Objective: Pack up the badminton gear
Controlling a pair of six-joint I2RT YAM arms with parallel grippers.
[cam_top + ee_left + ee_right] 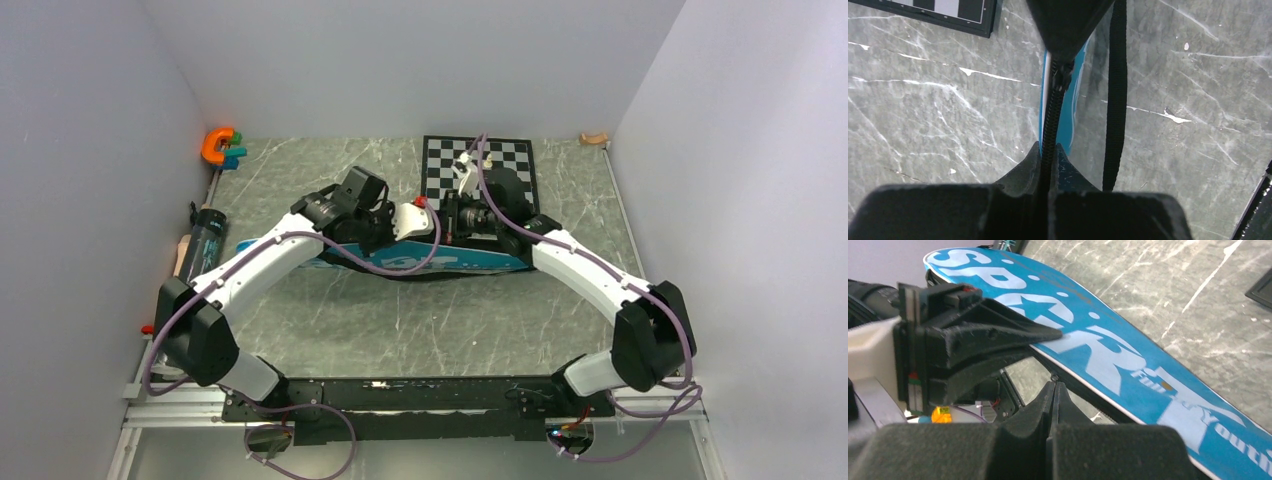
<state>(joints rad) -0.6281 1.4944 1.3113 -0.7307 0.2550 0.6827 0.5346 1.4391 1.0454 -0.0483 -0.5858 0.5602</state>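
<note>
The blue "SPORT" racket bag [470, 262] is held up on its edge across the middle of the table. My left gripper [1048, 148] is shut on its black zipper edge [1050, 117], which runs up between the jaws. Just beyond it my right gripper [1054, 385] is shut on the small metal zipper pull [1063, 80]. The two grippers meet over the bag's middle, the left gripper [385, 235] beside the right gripper [452, 225]. The bag's white lettering [1108, 350] faces the right wrist view. A long black tube [205, 240] lies at the left wall.
A black-and-white chessboard [480, 165] with pieces lies at the back, just behind the grippers. An orange clamp tool [220, 147] sits in the back left corner. The bag's black strap [1115, 100] trails on the marble table [400, 330]. Walls close in on three sides.
</note>
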